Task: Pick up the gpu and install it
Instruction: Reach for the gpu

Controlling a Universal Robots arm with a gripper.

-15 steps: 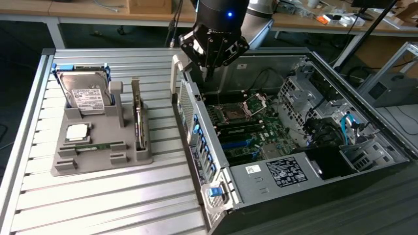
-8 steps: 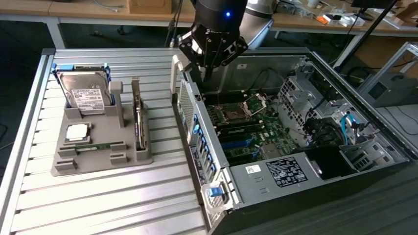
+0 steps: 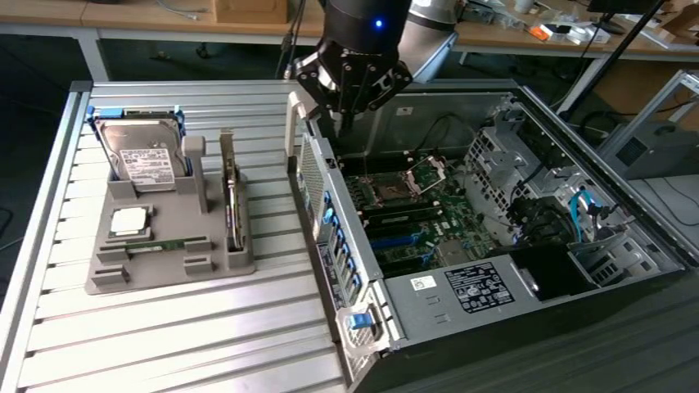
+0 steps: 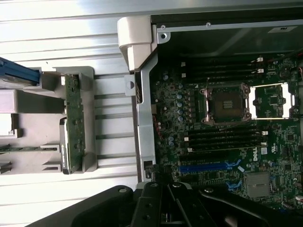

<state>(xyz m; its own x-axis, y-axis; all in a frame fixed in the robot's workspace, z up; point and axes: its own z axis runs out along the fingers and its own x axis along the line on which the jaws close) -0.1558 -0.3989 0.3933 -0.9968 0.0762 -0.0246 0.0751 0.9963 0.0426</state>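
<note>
The gpu [image 3: 231,193], a thin flat card, stands on its edge in a slot of the grey holder [image 3: 142,274] on the exterior view's left. The wrist view looks down on the gpu's [image 4: 73,123] top edge between the holder's posts. My gripper [image 3: 340,121] hangs over the rear corner of the open computer case [image 3: 459,286], to the right of the gpu and well apart from it. Its dark fingers [image 4: 156,201] are shut together with nothing between them.
A silver hard drive [image 3: 142,155], a square processor chip [image 3: 129,219] and a green memory stick [image 3: 164,244] also sit in the holder. The motherboard [image 4: 222,137] lies exposed in the case, with a blue slot [image 4: 208,166]. The slatted metal table [image 3: 196,336] surrounds both.
</note>
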